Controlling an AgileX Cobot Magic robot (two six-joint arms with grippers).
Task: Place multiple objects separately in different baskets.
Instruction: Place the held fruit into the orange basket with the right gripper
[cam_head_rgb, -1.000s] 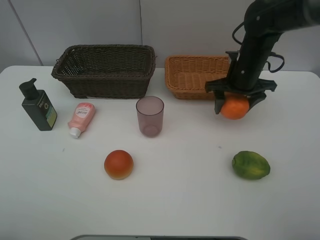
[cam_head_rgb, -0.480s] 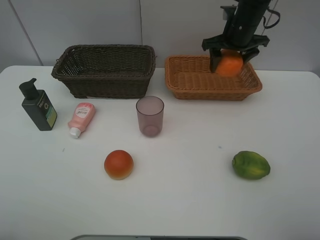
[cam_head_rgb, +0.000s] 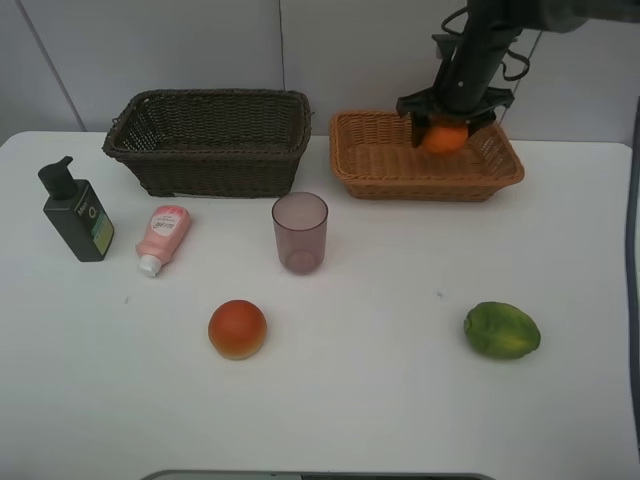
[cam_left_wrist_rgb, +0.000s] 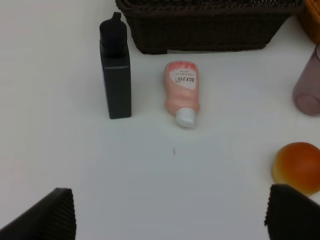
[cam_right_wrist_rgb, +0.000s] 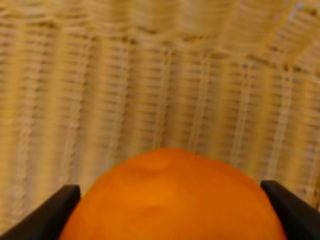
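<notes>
My right gripper (cam_head_rgb: 443, 120) is shut on the orange (cam_head_rgb: 443, 138) and holds it low inside the light orange-tan basket (cam_head_rgb: 430, 188). The right wrist view shows the orange (cam_right_wrist_rgb: 170, 200) between the two dark fingertips (cam_right_wrist_rgb: 65, 200), with the basket's weave (cam_right_wrist_rgb: 150, 75) close behind. On the table lie the green citrus (cam_head_rgb: 501, 330), the red-orange fruit (cam_head_rgb: 237, 329), the purple cup (cam_head_rgb: 300, 232), the pink tube (cam_head_rgb: 163, 237) and the dark green pump bottle (cam_head_rgb: 78, 215). The dark brown basket (cam_head_rgb: 210, 140) stands at the back left. My left gripper (cam_left_wrist_rgb: 172, 220) hangs open above the table, short of the tube (cam_left_wrist_rgb: 182, 92) and bottle (cam_left_wrist_rgb: 116, 75).
Both baskets stand side by side along the table's far edge, near the wall. In the left wrist view the red-orange fruit (cam_left_wrist_rgb: 298, 165) lies close to one fingertip (cam_left_wrist_rgb: 292, 215), and the cup (cam_left_wrist_rgb: 307, 82) stands beyond it. Bare white table (cam_head_rgb: 380, 400) stretches across the front.
My right gripper has carried the orange from in front of the light basket up over its rim, then down into it. Nothing else has moved.
</notes>
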